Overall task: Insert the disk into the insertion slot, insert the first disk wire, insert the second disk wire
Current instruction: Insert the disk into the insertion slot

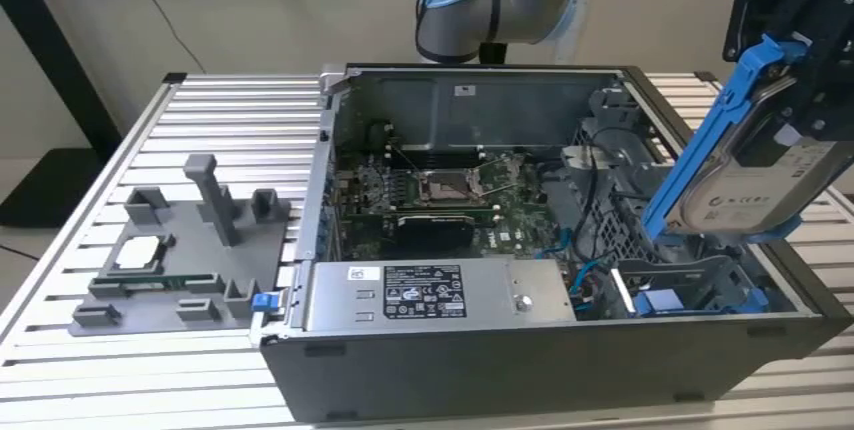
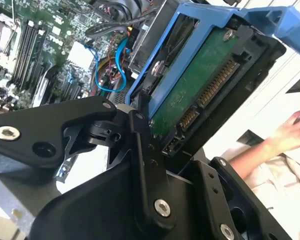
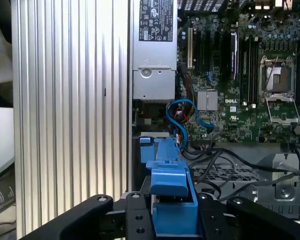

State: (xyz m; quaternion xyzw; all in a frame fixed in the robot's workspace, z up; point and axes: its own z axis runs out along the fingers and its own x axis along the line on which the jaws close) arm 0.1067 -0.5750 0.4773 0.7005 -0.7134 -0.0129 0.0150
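Observation:
My gripper (image 1: 787, 70) is shut on the disk (image 1: 754, 185), a silver-white drive in a bright blue carrier (image 1: 707, 140). It hangs tilted above the case's front corner on the exterior view's right. Below it sits the insertion slot (image 1: 694, 285), a grey bay with blue tabs. In the second wrist view the disk's green circuit board (image 2: 200, 95) and connectors face the camera, with a black finger (image 2: 145, 150) against the carrier edge. In the first wrist view the carrier (image 3: 170, 200) sits between both fingers. Blue cables (image 3: 182, 112) lie loose by the bay; I cannot tell which are the disk wires.
The open computer case (image 1: 534, 350) holds a grey power supply (image 1: 427, 295) and a motherboard with its processor socket (image 1: 447, 185). A grey fixture tray (image 1: 187, 250) lies on the slatted table (image 1: 80, 350) at the exterior view's left. A person's hand (image 2: 290, 130) rests nearby.

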